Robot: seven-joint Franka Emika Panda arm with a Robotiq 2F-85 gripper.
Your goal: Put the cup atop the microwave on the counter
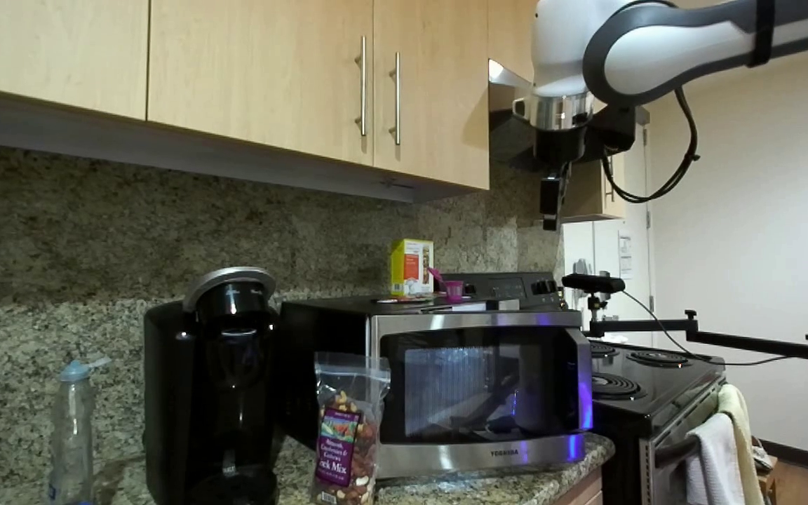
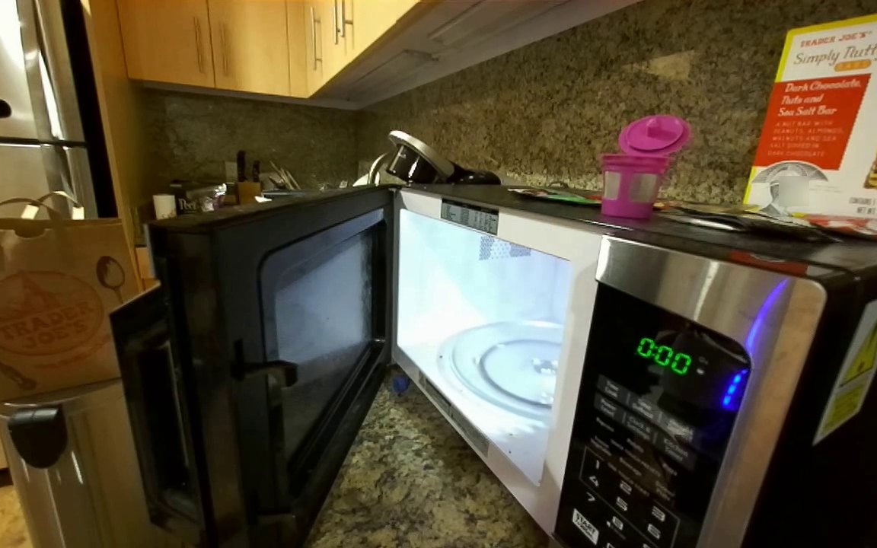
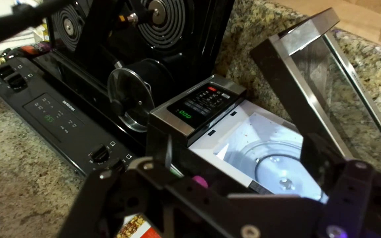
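Observation:
The pink cup (image 1: 454, 291) stands upright on top of the microwave (image 1: 439, 457), its hinged lid raised. It is clearest in an exterior view (image 2: 629, 189). In the wrist view only a pink bit of the cup (image 3: 200, 181) shows behind the gripper's linkage. The microwave (image 2: 705, 262) has its door open and its inside lit. The speckled counter (image 2: 408, 479) shows under the open door. My gripper (image 1: 551, 210) hangs pointing down, well above the stove side of the microwave, apart from the cup. In the wrist view the gripper (image 3: 240, 148) is open with nothing between its fingers.
A snack-bar box (image 2: 827, 114) and flat packets (image 2: 720, 217) share the microwave top with the cup. Upper cabinets (image 1: 257, 77) overhang the counter. A coffee maker (image 1: 207, 400), a nut bag (image 1: 348, 442) and a bottle (image 1: 73, 435) stand nearby. A camera arm (image 1: 741, 335) extends over the stove (image 1: 656, 393).

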